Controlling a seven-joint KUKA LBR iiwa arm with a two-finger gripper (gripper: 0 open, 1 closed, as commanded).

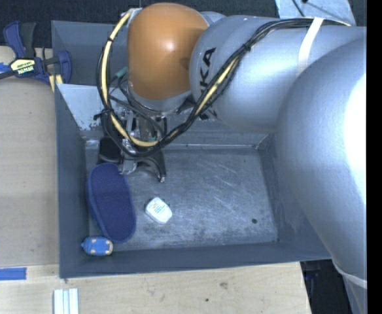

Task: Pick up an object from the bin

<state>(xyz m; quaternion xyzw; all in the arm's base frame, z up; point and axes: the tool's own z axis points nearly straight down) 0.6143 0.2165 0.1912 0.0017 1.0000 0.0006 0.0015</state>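
Smooth silver arm [295, 97], jaws spread beside blue oval fabric pad [111, 203], rounded white tag [157, 210] near.

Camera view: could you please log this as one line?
gripper: open, empty | at: upper end of blue oval case | loose: white rounded piece, blue-yellow piece

Silver arm [289, 97], orange wrist cover [165, 48], looped yellow-black cables [111, 120], dark hand [145, 170].

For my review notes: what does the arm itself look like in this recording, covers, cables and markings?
A bulky silver-grey arm with rounded links and black KUKA lettering. An orange dome cover caps the wrist; yellow and black cables loop around it. Below hangs a dark gripper.
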